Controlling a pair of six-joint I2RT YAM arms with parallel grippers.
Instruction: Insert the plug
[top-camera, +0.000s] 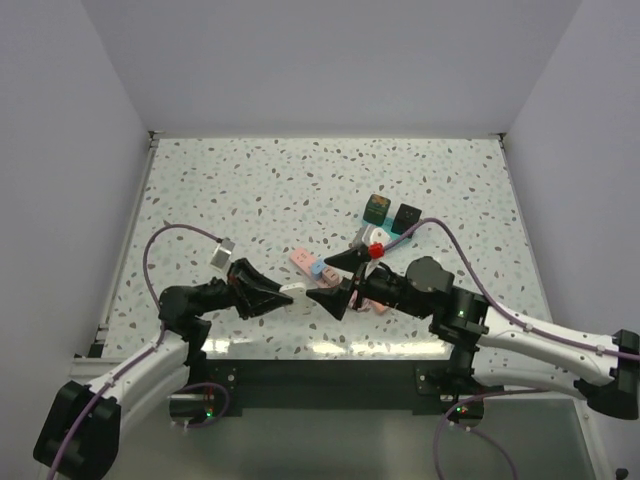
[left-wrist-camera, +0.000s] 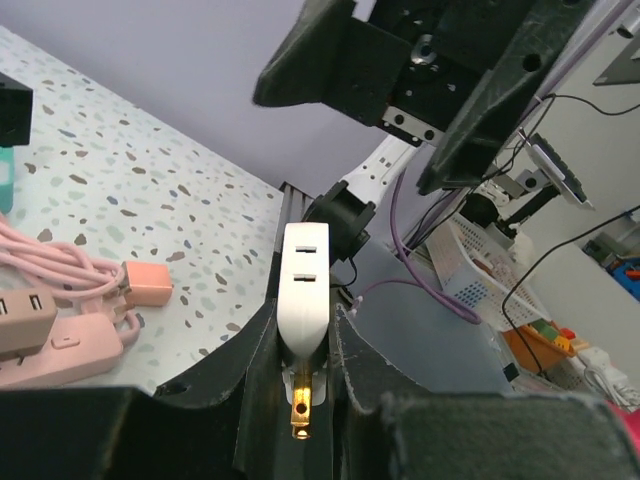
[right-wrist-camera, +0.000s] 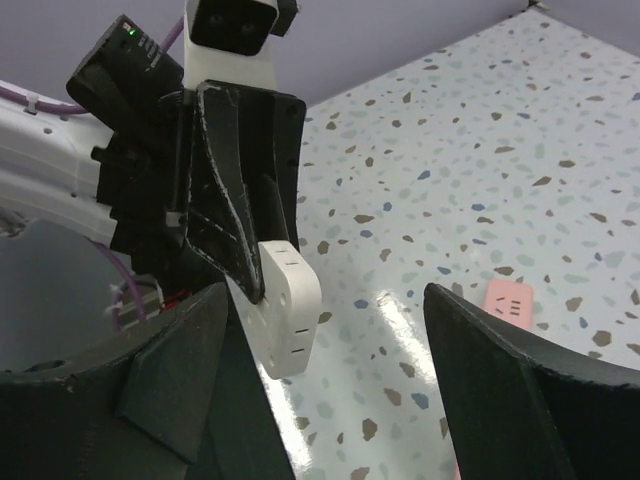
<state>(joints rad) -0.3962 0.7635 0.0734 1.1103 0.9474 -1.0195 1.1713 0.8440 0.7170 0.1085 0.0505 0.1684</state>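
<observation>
The plug (left-wrist-camera: 303, 285) is an off-white block with slots in its faces and a brass prong pointing back toward my left wrist camera. My left gripper (left-wrist-camera: 304, 325) is shut on it and holds it above the table's near edge (top-camera: 292, 294). In the right wrist view the plug (right-wrist-camera: 288, 305) hangs from the left fingers (right-wrist-camera: 240, 200), close to my right gripper's left finger. My right gripper (right-wrist-camera: 335, 320) is open, its jaws spread wide and apart from the plug. From above, the right gripper (top-camera: 338, 280) faces the left one. The pink power strip (top-camera: 312, 266) lies on the table behind them.
The strip's pink cable (left-wrist-camera: 50, 262) and a pink-orange block (left-wrist-camera: 150, 283) lie at the left of the left wrist view. Two dark cubes (top-camera: 391, 212) sit behind the right gripper, which has a small red part on it. White walls enclose the table.
</observation>
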